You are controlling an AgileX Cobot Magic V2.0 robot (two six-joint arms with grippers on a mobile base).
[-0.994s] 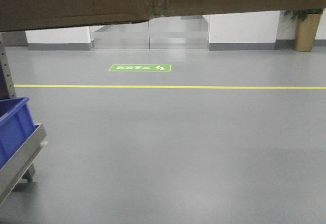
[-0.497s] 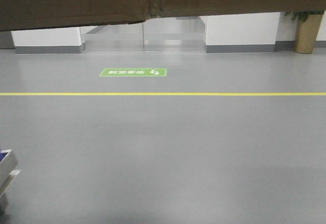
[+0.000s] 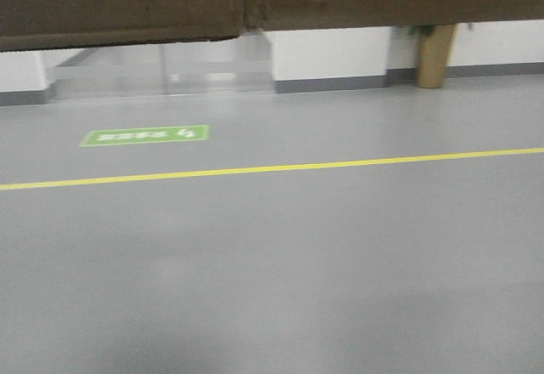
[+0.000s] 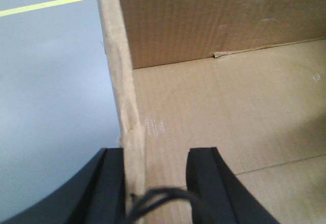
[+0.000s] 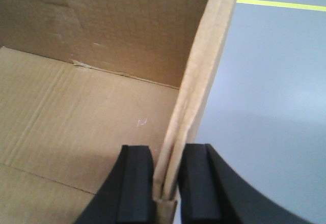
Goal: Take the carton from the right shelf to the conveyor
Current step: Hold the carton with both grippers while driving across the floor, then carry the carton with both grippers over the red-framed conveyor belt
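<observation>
The carton (image 3: pixel 127 0) is a large brown corrugated box held up off the floor; its underside fills the top of the front view. My left gripper (image 4: pixel 158 155) straddles the carton's left wall (image 4: pixel 127 112). Its outer finger (image 4: pixel 109 183) lies against the wall, and a gap shows between the wall and its inner finger (image 4: pixel 206 183). My right gripper (image 5: pixel 166 150) is shut on the carton's right wall (image 5: pixel 201 81), with both pads pressed on the doubled cardboard. The box's inside (image 5: pixel 91 96) holds nothing. The left shelf and the conveyor are out of view.
Glossy grey floor (image 3: pixel 280 272) stretches ahead, crossed by a yellow line (image 3: pixel 272 168). A green floor sign (image 3: pixel 144 135) lies at the left. Behind are a white wall, a glass door (image 3: pixel 161 72) and a tan planter (image 3: pixel 435 55) at the right.
The front view has swung right: the blue bin and shelf rail slid out at the left, and the sign and planter shifted left. The carton stays at the top of the view.
</observation>
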